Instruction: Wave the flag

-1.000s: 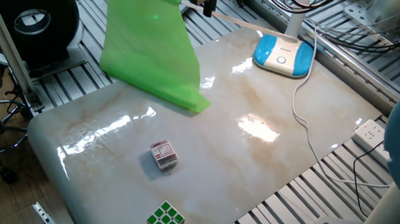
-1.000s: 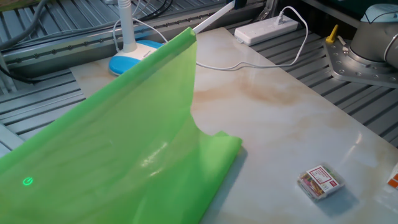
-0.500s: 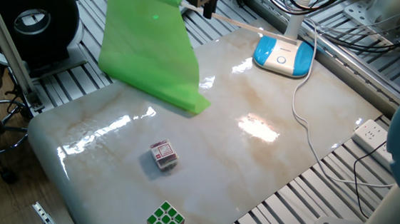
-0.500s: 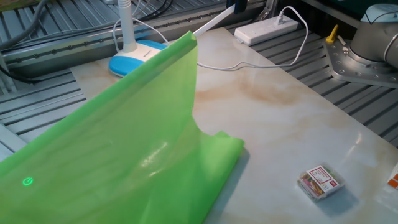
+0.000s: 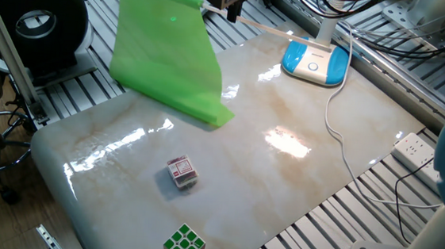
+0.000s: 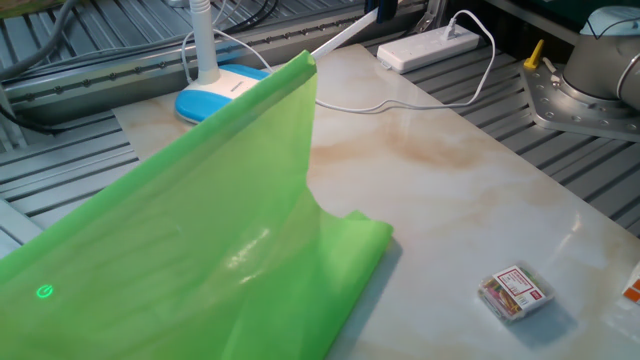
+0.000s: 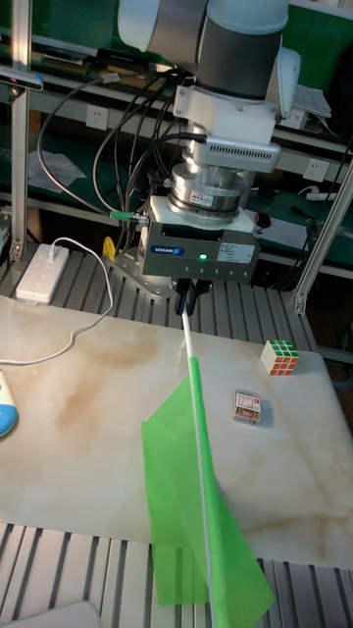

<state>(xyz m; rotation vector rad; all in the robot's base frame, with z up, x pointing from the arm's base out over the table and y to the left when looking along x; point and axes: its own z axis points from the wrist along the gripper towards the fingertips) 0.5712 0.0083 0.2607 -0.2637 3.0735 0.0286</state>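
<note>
Lime-green flag cloth (thin, creased) droops from its white stick.

The UR5 arm is silver-grey; its boxy grey gripper bears a green light and dark fingers.

We take this for a robotics lab or test bench rather than a home or shop. The marble-patterned table top sits on a frame of ribbed aluminium profiles, which also line the far side. Bundles of black cables hang behind the industrial arm's mount, and sockets sit on the grey rails of the bench behind. A white power strip lies at the table's edge with its cord trailing across. A blue-and-white lamp base stands at the far side.
</note>
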